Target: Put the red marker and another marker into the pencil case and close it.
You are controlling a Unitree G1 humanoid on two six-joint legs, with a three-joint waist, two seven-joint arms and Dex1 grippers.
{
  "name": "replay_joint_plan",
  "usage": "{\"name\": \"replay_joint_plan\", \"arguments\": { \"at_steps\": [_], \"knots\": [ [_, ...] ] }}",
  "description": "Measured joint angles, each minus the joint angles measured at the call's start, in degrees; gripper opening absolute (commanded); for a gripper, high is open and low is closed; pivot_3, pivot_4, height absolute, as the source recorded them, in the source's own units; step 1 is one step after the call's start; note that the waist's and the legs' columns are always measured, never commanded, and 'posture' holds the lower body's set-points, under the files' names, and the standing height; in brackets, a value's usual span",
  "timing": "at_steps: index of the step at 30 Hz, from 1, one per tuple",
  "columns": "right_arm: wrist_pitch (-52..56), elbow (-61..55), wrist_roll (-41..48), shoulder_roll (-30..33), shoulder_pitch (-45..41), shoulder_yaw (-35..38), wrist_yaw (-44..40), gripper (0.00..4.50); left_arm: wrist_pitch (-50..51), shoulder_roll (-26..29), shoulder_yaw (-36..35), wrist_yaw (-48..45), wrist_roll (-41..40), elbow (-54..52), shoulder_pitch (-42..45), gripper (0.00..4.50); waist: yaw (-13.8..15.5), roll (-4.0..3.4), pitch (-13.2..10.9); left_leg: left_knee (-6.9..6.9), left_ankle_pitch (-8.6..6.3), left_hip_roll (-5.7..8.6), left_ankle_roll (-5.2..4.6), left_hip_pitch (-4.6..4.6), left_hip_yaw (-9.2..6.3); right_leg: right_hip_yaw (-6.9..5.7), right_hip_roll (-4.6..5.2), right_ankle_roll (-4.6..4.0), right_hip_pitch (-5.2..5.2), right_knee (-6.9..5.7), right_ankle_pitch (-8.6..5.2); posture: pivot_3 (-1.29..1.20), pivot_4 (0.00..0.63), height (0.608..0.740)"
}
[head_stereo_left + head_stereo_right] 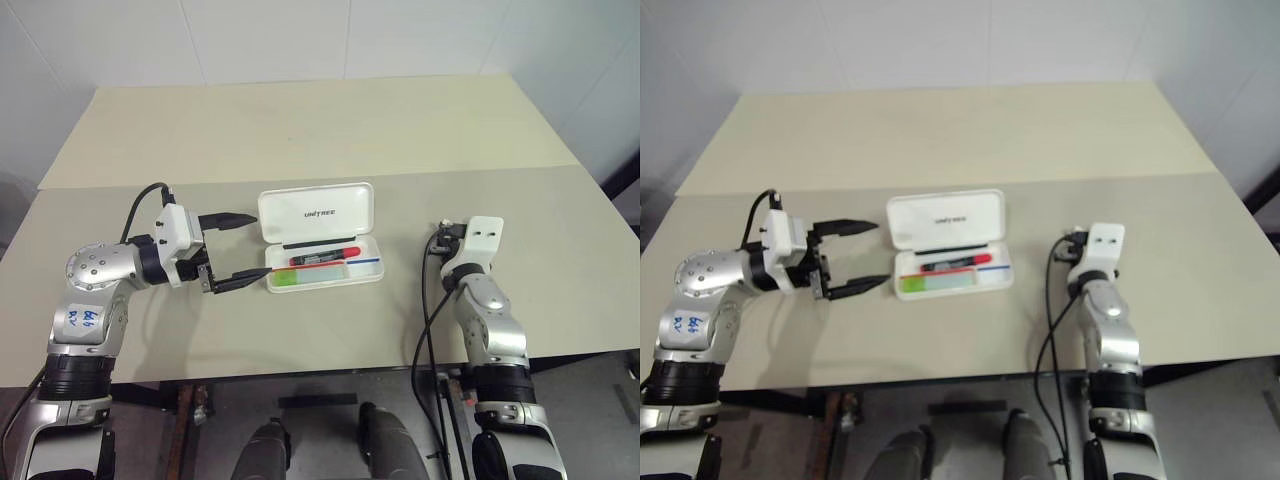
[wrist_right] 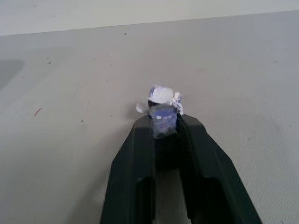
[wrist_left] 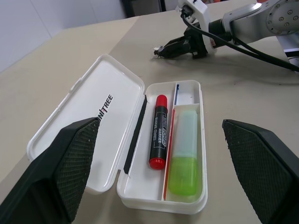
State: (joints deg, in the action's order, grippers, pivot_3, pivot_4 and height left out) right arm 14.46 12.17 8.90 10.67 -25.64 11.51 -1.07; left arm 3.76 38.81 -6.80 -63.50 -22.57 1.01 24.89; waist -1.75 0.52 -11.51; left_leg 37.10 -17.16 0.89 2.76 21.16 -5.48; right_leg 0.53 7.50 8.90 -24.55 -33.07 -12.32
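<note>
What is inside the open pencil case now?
Inside the pencil case lie the red marker and the light-green marker, side by side, each in its own compartment. What lies under them is covered.

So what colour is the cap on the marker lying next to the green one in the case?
Red: the red marker has a red cap and red tail on a dark barrel, clearest in the left wrist view.

In the left wrist view both black ridged fingers point(image 3: 70, 163) of the left gripper are cut off by the frame's bottom corners. Between the right gripper's closed tips sits a small blue-and-white scrap point(image 2: 161, 112), too blurred to identify.
</note>
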Motion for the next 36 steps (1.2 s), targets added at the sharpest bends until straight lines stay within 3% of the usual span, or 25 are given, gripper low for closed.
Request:
{"name": "replay_joint_plan", "arguments": {
  "at_steps": [4, 7, 15, 20, 24, 30, 36],
  "knots": [
    [-5.3, 0.0, -2.9, 2.6, -0.4, -1.2, -0.9, 0.34, 0.8, -1.3, -0.1, 1.2, -1.1, 0.2, 1.4, 4.5, 0.0, -0.01, 0.0, 0.01, 0.0, 0.01, 0.0, 0.02, 0.01, 0.0, 0.01, 0.0, 0.0, 0.02, 0.0, 0.0, 0.15, 0.74],
    [-6.8, 0.0, -3.0, 5.6, -2.0, -2.7, -6.2, 0.34, 0.9, -1.7, -0.2, 1.4, -1.4, 0.4, 1.4, 4.5, -0.1, -0.01, 0.0, 0.0, 0.0, -0.01, 0.0, 0.0, 0.01, 0.01, -0.01, 0.0, 0.0, 0.02, 0.0, 0.0, 0.15, 0.74],
    [-8.4, -1.5, 2.2, 14.8, -3.0, -8.9, -32.7, 0.34, 0.1, -2.0, -0.2, 1.3, -1.5, 2.0, 1.4, 4.5, 0.0, -0.01, 0.0, 0.01, 0.0, -0.04, 0.0, 0.03, 0.02, -0.01, -0.04, 0.01, 0.01, 0.08, 0.0, 0.0, 0.15, 0.74],
    [-16.3, -0.3, 3.8, 20.1, -5.2, -12.4, -49.6, 0.34, -0.9, -2.0, 0.0, 1.2, -1.5, 2.1, 0.3, 4.5, -0.1, -0.01, 0.0, 0.03, 0.0, -0.04, 0.0, 0.02, 0.06, 0.0, -0.04, 0.02, 0.01, 0.08, 0.01, 0.0, 0.15, 0.74],
    [-24.8, 5.6, 3.9, 20.3, -11.0, -14.9, -59.6, 0.34, -1.4, -2.1, 0.1, 0.9, -1.4, 2.1, -0.1, 4.5, 0.0, -0.01, 0.0, 0.05, 0.0, -0.08, 0.01, -0.04, 0.08, -0.01, -0.07, 0.02, 0.01, 0.09, 0.01, 0.0, 0.15, 0.74],
    [-28.5, 12.5, 5.7, 17.6, -15.6, -19.2, -74.5, 0.34, -1.9, -2.4, 0.7, 0.8, -1.4, 2.3, -0.1, 4.5, 0.0, -0.01, 0.0, 0.05, 0.01, -0.07, 0.03, 0.01, 0.08, 0.0, -0.06, 0.02, 0.01, 0.08, 0.02, 0.0, 0.15, 0.74],
    [-30.6, 19.0, 5.8, 16.6, -19.2, -20.3, -82.2, 0.34, -2.0, -2.6, 1.0, 0.9, -1.4, 2.2, -0.2, 4.5, 0.0, -0.01, 0.0, 0.04, 0.01, -0.07, 0.04, 0.01, 0.08, -0.01, -0.06, 0.02, 0.0, 0.09, 0.02, 0.0, 0.15, 0.74]
  ]
}}
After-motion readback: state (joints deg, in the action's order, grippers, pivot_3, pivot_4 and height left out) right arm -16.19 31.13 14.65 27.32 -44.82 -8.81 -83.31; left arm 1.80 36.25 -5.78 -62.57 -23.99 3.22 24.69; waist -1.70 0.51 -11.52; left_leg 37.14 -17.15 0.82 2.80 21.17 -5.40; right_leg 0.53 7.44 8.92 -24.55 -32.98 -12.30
